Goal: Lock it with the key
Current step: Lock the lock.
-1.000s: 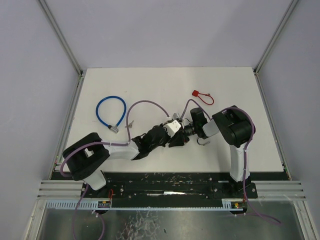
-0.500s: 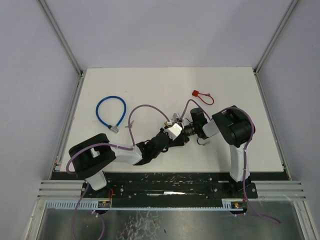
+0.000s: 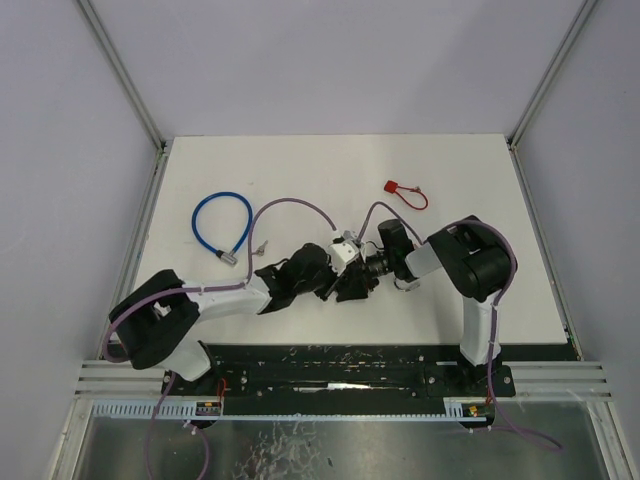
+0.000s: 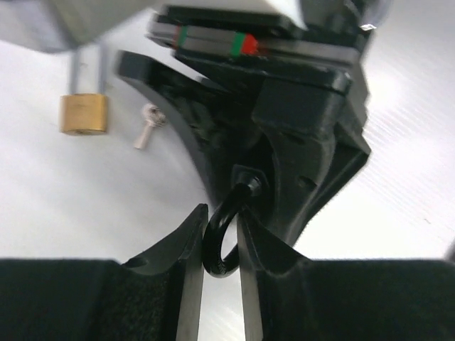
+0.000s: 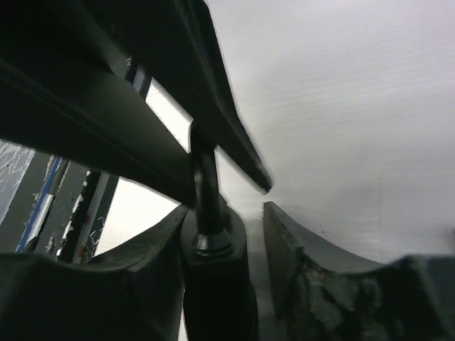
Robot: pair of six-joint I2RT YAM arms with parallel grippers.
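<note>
White surface (image 3: 300,170) fills the walled enclosure, and both arms meet near its middle. The left hand (image 4: 220,217) is clenched on a black loop (image 4: 210,245). The right hand (image 5: 226,213) flanks a black cylinder (image 5: 213,284), seemingly part of the same piece. It touches one finger with a gap at the other, so I cannot tell whether it grips. A brass padlock (image 4: 83,114) and small key (image 4: 147,126) lie near each other, unheld. The step looks like steadying the black piece between hands. Next, one hand would need to let go and pinch the flat key.

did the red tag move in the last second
no, the red tag lies in the same spot, just as close to the far edge of the table.
</note>
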